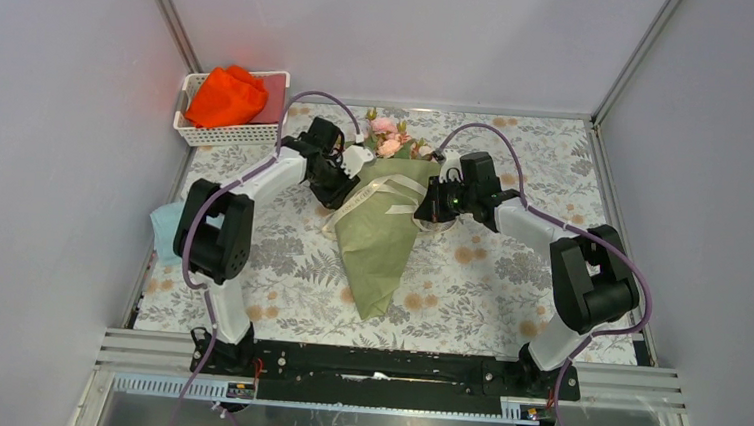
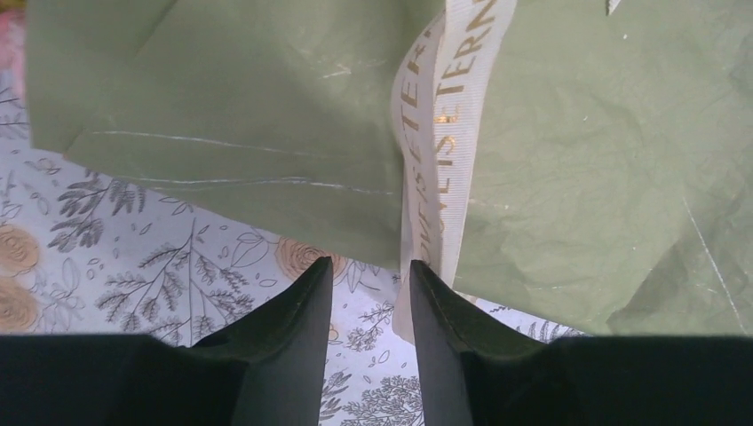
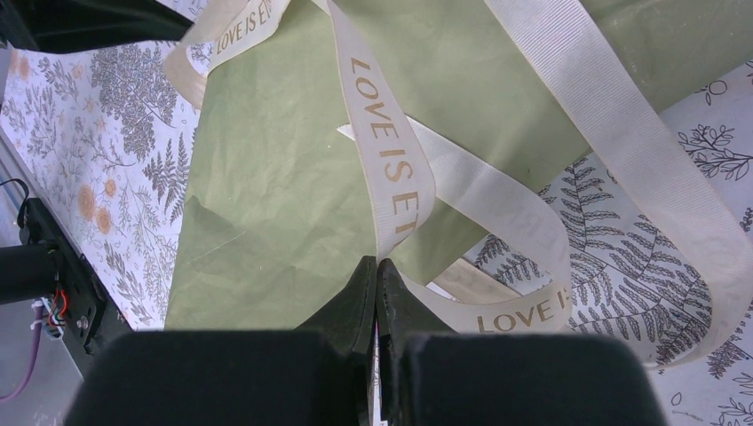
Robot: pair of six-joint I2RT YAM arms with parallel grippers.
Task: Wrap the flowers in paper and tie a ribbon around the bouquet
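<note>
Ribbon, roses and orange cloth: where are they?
ribbon (image 3: pixel 386 169), right wrist view, the gold-lettered strip.
roses (image 1: pixel 387 130), top view, a pink bloom.
orange cloth (image 1: pixel 226 97), top view, its bunched middle.

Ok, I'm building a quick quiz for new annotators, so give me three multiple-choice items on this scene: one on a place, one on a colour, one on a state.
1. Where does the basket stand?
A) far left corner
B) near right corner
C) on the bouquet

2. What colour is the outer face of the paper?
A) blue
B) olive green
C) red

3. How do the right arm's jaws stand?
A) wide apart
B) shut on nothing
C) shut on the ribbon

Answers: 1 A, the overhead view shows it at the far left. 2 B, the cone shows olive green in every view. 3 C, the lettered strip runs in between the closed jaws.
</note>
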